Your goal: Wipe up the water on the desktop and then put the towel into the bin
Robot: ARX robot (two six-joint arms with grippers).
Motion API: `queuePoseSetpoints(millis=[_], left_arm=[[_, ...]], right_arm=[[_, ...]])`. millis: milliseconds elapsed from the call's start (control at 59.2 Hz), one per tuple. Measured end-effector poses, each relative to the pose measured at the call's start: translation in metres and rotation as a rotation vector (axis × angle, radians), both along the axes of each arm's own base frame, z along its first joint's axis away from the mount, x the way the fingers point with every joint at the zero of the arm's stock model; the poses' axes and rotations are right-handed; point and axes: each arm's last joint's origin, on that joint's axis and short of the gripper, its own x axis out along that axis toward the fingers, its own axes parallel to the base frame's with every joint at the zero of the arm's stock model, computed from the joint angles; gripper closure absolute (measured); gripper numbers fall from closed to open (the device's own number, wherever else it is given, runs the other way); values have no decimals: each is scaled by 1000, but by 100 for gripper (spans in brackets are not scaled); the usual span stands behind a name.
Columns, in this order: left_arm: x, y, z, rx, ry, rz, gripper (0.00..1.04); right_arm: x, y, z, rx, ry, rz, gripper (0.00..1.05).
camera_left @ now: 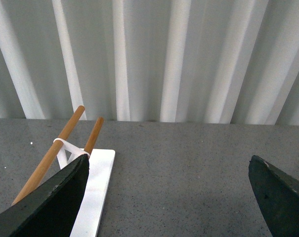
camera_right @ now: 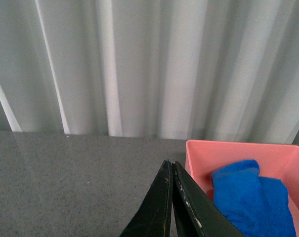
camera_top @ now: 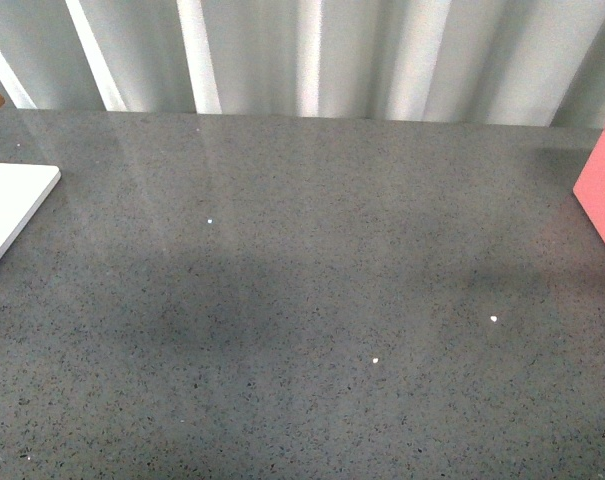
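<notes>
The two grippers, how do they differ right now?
The left gripper is open, its dark fingers spread wide; the right gripper is shut, fingers pressed together, holding nothing. The left looks toward the white board and wooden sticks; the right toward the pink bin holding the towel. Both face the desktop.

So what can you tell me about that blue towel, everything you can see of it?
The towel shows only in the right wrist view. It is a bright blue, soft, fuzzy-looking cloth, bunched or loosely folded rather than spread flat, lying inside the pink bin and resting against its inner walls and floor. Its lower part runs out of the picture. Nothing grips it: the right gripper is shut and empty, above the desktop beside the bin.
</notes>
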Motion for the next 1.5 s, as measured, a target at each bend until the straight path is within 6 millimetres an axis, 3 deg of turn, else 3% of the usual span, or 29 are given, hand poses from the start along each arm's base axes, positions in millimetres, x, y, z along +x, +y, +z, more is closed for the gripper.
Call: queuePoseSetpoints(millis=[135, 675, 1502], left_arm=[[0, 0, 0, 0, 0, 0, 7], [0, 0, 0, 0, 0, 0, 7], [0, 0, 0, 0, 0, 0, 7]], right_arm=[[-8, 0, -7, 0, 26, -2, 102], [-34, 0, 5, 3, -18, -8, 102], [-59, 0, 0, 10, 16, -14, 102]])
